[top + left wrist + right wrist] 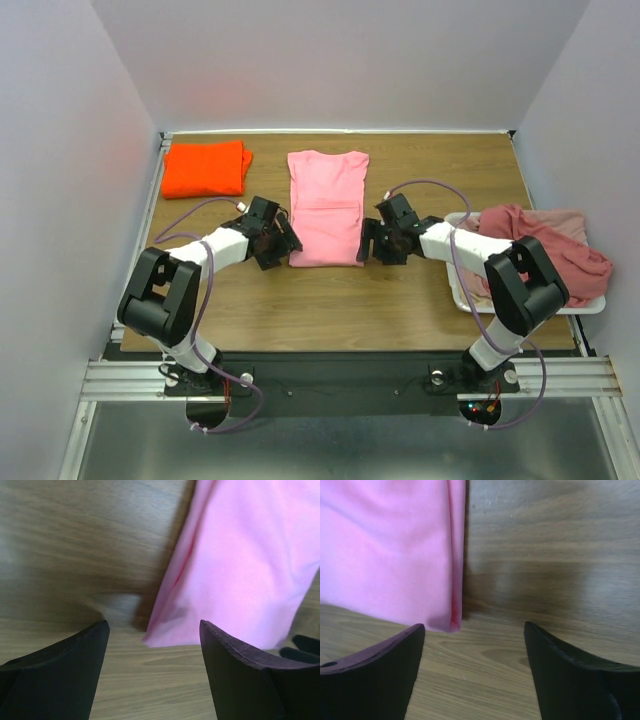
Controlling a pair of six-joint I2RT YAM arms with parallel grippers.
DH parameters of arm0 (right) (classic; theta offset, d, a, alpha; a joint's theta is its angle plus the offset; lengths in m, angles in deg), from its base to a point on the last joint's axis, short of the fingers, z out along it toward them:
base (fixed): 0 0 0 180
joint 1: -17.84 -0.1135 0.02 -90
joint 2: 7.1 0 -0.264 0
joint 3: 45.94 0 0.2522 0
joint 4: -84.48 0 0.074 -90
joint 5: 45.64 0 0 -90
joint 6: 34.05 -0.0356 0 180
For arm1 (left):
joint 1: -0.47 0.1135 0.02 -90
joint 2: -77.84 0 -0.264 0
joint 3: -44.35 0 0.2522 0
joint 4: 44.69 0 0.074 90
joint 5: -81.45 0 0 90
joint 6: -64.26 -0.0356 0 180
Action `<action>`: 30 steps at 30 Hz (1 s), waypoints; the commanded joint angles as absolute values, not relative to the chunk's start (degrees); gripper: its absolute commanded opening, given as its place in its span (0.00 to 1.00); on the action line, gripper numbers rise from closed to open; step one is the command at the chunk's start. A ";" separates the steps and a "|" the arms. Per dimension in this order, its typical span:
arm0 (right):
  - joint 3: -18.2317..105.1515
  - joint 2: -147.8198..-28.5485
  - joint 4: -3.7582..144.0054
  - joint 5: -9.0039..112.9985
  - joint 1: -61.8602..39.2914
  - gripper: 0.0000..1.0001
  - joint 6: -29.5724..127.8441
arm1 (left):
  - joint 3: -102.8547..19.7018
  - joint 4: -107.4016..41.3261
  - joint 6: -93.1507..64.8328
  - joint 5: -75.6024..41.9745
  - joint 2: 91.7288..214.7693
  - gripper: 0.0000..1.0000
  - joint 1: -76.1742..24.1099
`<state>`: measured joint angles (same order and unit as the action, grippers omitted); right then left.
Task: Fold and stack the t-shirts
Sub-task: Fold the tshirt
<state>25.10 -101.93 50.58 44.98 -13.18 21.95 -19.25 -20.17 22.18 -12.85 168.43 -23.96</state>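
**Pink shirt (327,208) lies flat between two open claws**

Wood-grain table (400,310) fills the top view, with the two arm bases at 6 o'clock.

Near the middle of the table the left claw (287,242) sits low just beside the near left corner of the pink shirt. Its jaws are spread wide and hold nothing. The left wrist camera shows that corner (165,637) lying on the wood between the two dark fingers (75,650), not pinched by either.

The right claw (366,244) mirrors it at the shirt's near right corner. It is also spread wide and empty. In the right wrist view the folded edge of the pink cloth (452,622) ends just ahead of the left finger (395,650), with bare wood ahead of the other.

The pink shirt itself lies as a long narrow strip with its sides turned in. It runs from the claws toward 12 o'clock, collar at the far end.

At 3 o'clock a white tray (455,218) holds a loose heap of dusty rose and pale pink shirts (540,245), which spills over the rim.

Farthest off, at 11 o'clock, an orange shirt (206,168) sits folded in the back left corner, well apart from the pink one.
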 commanded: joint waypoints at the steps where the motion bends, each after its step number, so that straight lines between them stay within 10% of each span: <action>1: 22.85 -99.65 60.33 52.96 -13.18 0.76 17.55 | -16.17 -26.45 23.83 -16.37 168.54 0.72 -24.49; 15: 17.40 -100.18 64.13 55.70 -13.80 0.37 14.20 | -10.89 -29.26 25.33 -18.66 168.63 0.00 -25.90; 21: 13.27 -98.08 65.18 56.31 -14.32 0.00 14.38 | -8.35 -29.62 25.50 -18.40 166.27 0.00 -27.57; 30: 1.06 -71.48 58.07 55.25 -17.48 0.00 13.24 | -0.88 -23.03 28.84 -15.49 147.58 0.00 -38.02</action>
